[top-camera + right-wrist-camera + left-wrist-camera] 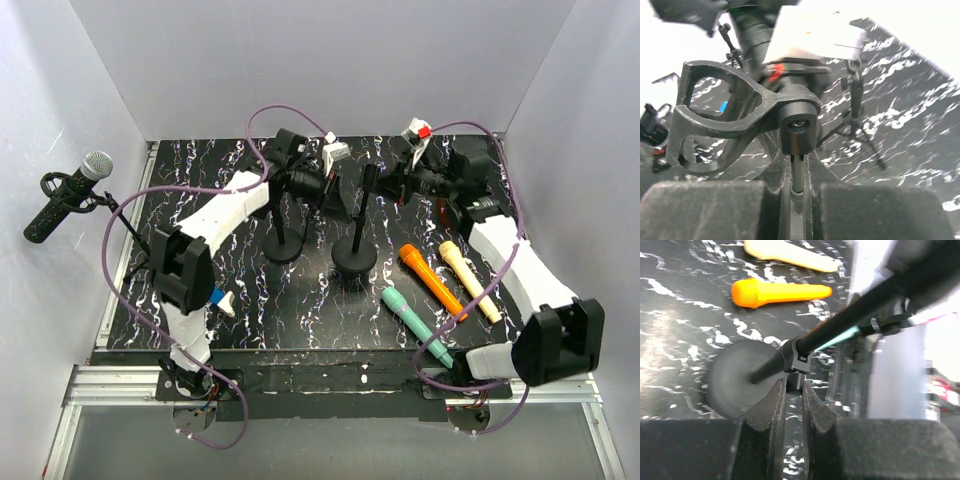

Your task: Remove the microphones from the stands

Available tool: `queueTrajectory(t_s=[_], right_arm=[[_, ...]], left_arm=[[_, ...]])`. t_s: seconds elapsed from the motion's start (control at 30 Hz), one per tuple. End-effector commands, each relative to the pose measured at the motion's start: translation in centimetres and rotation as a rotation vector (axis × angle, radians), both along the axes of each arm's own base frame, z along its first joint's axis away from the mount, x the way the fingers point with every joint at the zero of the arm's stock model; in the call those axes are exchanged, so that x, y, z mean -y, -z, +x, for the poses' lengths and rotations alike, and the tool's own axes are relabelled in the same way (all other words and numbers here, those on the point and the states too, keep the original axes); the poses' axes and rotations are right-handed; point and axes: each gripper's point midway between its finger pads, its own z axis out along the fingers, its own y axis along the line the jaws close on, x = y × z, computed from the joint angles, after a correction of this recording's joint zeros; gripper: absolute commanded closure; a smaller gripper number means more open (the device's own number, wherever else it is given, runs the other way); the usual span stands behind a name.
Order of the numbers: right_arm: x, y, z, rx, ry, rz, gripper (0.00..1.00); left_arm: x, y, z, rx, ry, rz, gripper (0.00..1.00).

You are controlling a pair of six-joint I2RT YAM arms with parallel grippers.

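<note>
A black microphone with a silver head (68, 193) sits in the clip of a tripod stand (128, 232) at the far left. Both grippers are away from it, at the same round-base stand mid-table. My left gripper (322, 188) is shut on the small knob (795, 381) of a stand pole's collar, above the round base (737, 382). My right gripper (388, 183) is shut on the thin pole (798, 172) of the same stand (356, 258), just under its empty clip (715, 120).
An orange microphone (430, 279), a cream one (470, 278) and a teal one (412, 320) lie loose on the right of the table. The orange (780, 292) and cream (790, 255) ones show beyond the base in the left wrist view. White walls enclose three sides.
</note>
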Motion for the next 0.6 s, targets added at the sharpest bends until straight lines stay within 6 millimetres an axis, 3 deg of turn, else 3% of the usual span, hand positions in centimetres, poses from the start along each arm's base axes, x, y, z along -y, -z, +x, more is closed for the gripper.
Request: queueTrajectory(t_s=[0.0,0.13,0.27,0.3,0.33,0.4,0.57], right_arm=[[-0.4,-3.8,-5.9,0.323,-0.186,-0.025,0.99],[-0.2,-4.3,-8.1,0.522,-0.219,-0.07,0.99],[0.0,-4.0,-8.9,0.601,-0.207,-0.102,0.99],[-0.1,-4.4,-8.7,0.597,-0.188,-0.088,0.99],[-0.1,-4.5,-8.1,0.574,-0.162,-0.083,0.99],[-0.2,-4.5,-7.3,0.497,-0.128,-0.068,0.99],[-1.0,-3.8,-4.8,0.314,-0.051,-0.007,0.99]], left_arm=[[-1.0,-1.5,-0.6,-0.381,0.008,0.023,1.0],[-0.9,-3.0,-0.4,-0.381,-0.002,-0.002,1.0],[-1.2,-2.2,-1.1,-0.511,-0.035,0.017,1.0],[-1.1,-2.4,-0.9,-0.488,-0.035,0.002,0.94],[-1.1,-2.6,-0.4,-0.437,-0.043,-0.007,0.72],[-1.5,-3.3,1.0,-0.264,-0.09,0.019,0.49],[-3.5,-6.6,4.3,0.305,-0.194,-0.021,0.32]])
